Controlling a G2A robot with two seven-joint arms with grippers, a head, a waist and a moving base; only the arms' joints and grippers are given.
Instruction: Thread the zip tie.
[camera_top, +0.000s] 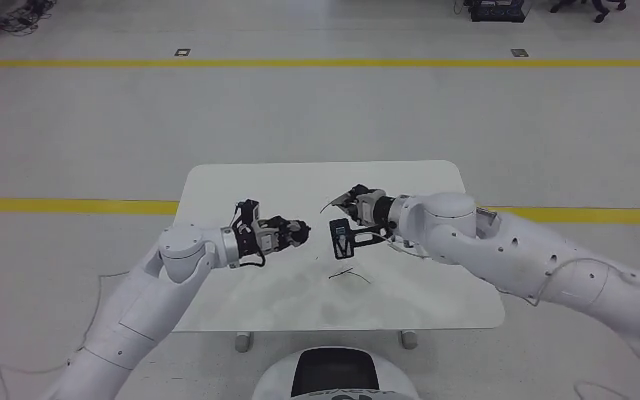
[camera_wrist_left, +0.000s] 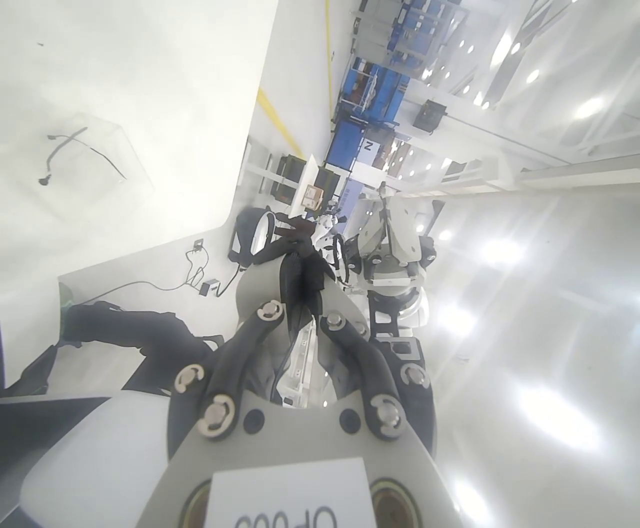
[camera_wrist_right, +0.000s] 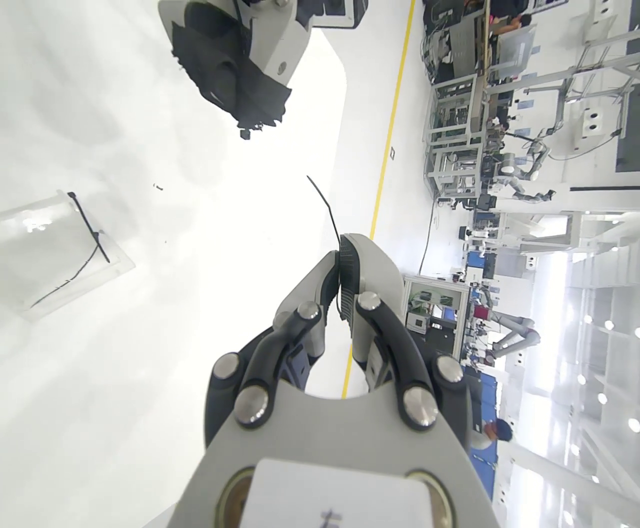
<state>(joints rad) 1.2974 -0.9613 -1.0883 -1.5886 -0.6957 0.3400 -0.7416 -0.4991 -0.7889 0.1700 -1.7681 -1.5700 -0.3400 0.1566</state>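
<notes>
My right gripper (camera_wrist_right: 339, 250) is shut on a thin black zip tie (camera_wrist_right: 325, 205), whose free tail curves out past the fingertips over the white table (camera_top: 420, 300). In the top view that gripper (camera_top: 348, 197) hangs above the table's middle, with the tail (camera_top: 328, 206) pointing toward my left gripper (camera_top: 303, 231). The left gripper (camera_wrist_right: 257, 122) is shut a short gap away, and a small black piece (camera_wrist_right: 245, 134) that looks like a zip tie head shows at its tips. Its dark fingers are pressed together in the left wrist view (camera_wrist_left: 302, 245).
Two loose black zip ties (camera_wrist_right: 90, 235) lie on a clear plastic sheet (camera_wrist_right: 30, 280) on the table, nearer the front edge (camera_top: 345, 272). The same ties (camera_wrist_left: 75, 145) appear in the left wrist view. A tiny dark speck (camera_wrist_right: 158, 187) lies on the tabletop.
</notes>
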